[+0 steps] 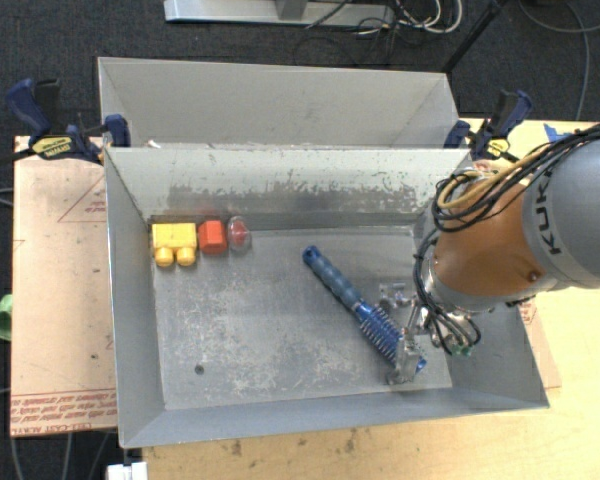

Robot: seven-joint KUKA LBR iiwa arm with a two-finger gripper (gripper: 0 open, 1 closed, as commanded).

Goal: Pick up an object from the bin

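Observation:
A blue brush lies slantwise in the right half of the bin, its handle pointing up-left and its bristled head down-right. My gripper is low in the bin's right front corner, right against the brush's bristled head and partly over its end. Whether it touches the brush I cannot make out.
Against the far wall on the left stand a yellow block, a small orange-red block and a pale red translucent piece. The arm with its orange cover and cables hangs over the bin's right wall.

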